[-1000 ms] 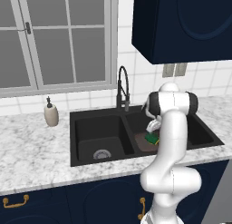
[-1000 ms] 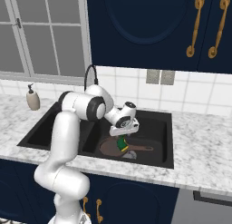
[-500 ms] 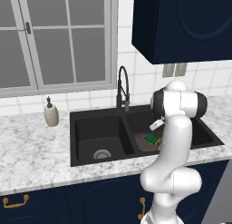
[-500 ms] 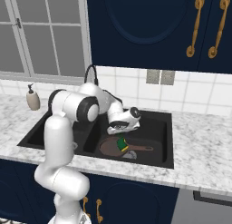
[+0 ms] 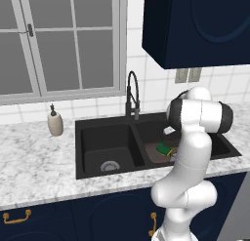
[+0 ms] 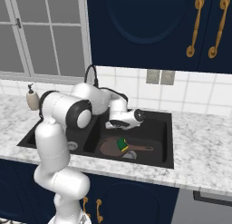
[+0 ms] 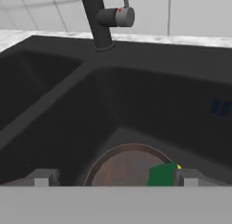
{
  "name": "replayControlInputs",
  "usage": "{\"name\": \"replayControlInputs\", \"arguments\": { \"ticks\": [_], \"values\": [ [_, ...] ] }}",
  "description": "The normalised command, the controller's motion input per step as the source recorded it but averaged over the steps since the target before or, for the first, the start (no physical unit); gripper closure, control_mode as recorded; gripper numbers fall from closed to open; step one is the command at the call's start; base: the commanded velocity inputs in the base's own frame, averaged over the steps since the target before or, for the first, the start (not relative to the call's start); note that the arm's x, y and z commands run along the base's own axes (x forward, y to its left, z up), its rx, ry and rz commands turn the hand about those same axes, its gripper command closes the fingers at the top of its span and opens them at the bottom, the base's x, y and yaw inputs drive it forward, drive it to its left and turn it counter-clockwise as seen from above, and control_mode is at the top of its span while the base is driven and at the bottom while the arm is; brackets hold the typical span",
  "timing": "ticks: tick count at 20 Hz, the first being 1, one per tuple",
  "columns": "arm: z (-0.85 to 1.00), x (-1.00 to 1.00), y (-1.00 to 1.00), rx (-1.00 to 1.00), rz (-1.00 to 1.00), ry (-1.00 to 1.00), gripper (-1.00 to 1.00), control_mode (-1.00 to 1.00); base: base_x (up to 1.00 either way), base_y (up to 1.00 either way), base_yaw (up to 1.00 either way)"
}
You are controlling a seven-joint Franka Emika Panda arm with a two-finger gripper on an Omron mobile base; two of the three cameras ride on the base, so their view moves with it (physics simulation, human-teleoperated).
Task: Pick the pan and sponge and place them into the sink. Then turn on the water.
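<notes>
The pan [image 6: 113,147] lies flat on the floor of the sink's [image 6: 166,128] right basin, its handle pointing right. The green and yellow sponge [image 6: 122,143] rests on the pan's inside. From the left base view the pan [image 5: 155,154] and sponge [image 5: 163,149] show partly behind my arm. My gripper [image 6: 136,118] hovers over the right basin above the pan, apart from it. In the hand view my gripper [image 7: 113,177] is open with nothing between its fingertips [image 7: 43,177]. Beyond them lie the pan [image 7: 122,166] and sponge [image 7: 162,174]. The black faucet [image 7: 100,19] rises ahead; no water runs.
A beige soap dispenser [image 5: 55,123] stands on the marble counter [image 5: 34,162] left of the sink [image 5: 112,172]. The faucet [image 5: 132,94] stands behind the basin divider, just right of the window. Dark wall cabinets [image 6: 149,23] hang above the right side.
My hand has tilted up from facing down at the pan toward the faucet, and the elbow has swung round. Pan and sponge have not moved. The gripper stays open.
</notes>
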Motion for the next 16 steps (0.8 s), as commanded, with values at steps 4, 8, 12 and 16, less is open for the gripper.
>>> {"name": "replayControlInputs", "arguments": {
  "ticks": [4,8,12,16],
  "values": [
    [0.39,-0.12,0.00,0.20,-0.04,-0.08,-1.00,-1.00,0.00,0.00,0.00],
    [0.38,-0.01,0.00,0.20,-0.04,-0.08,-1.00,-1.00,0.00,0.00,0.00],
    [0.36,0.00,0.00,0.19,-0.03,-0.04,-1.00,-1.00,0.00,0.00,0.00],
    [0.26,0.00,-0.01,0.15,-0.02,-0.01,-1.00,-1.00,0.00,0.00,0.00]
  ]
}}
